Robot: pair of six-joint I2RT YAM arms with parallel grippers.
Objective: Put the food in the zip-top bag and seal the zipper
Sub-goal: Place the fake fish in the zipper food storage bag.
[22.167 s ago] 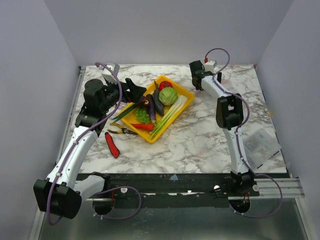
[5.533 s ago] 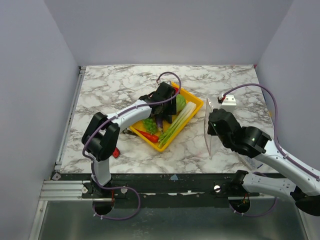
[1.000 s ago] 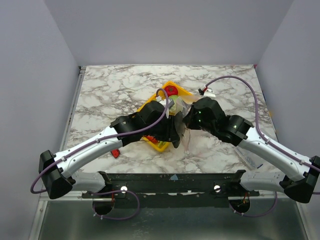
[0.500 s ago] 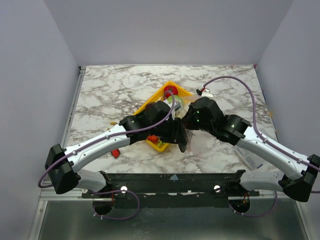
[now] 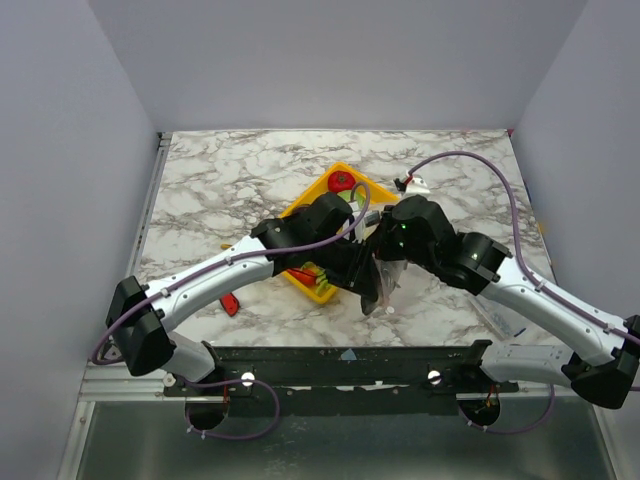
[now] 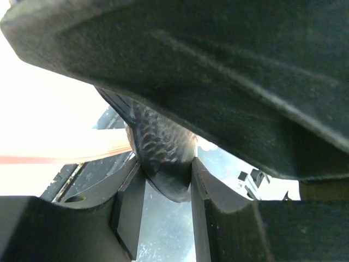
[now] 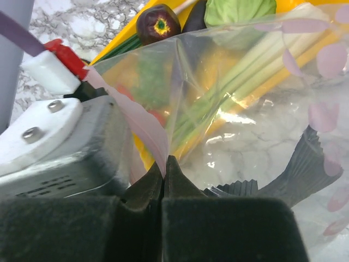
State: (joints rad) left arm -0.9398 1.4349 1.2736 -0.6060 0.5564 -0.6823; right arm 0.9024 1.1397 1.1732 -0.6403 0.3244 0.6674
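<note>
The clear zip-top bag [image 5: 387, 292] hangs upright just right of the yellow tray [image 5: 322, 293]. My right gripper [image 7: 164, 162] is shut on its mouth edge, pinching the pinkish zipper [image 7: 143, 126] strip. My left gripper [image 6: 166, 170] is shut on a dark, bumpy fish [image 6: 163, 144] and reaches down into the bag's mouth [image 5: 372, 288]. Food still lies in the tray: a red tomato [image 5: 341, 181], a purple eggplant [image 7: 158, 23], a green cabbage [image 7: 240, 8] and pale leek stalks [image 7: 240, 82], these last seen through the plastic.
A red-handled tool [image 5: 230, 303] lies on the marble left of the tray, under my left arm. A smaller clear packet [image 5: 497, 318] sits near the front right, partly hidden by my right arm. Both arms cross close together over the table's middle.
My left arm has swung from over the tray toward the near right, carrying the fish down into the bag. My right gripper keeps its hold on the bag edge.
</note>
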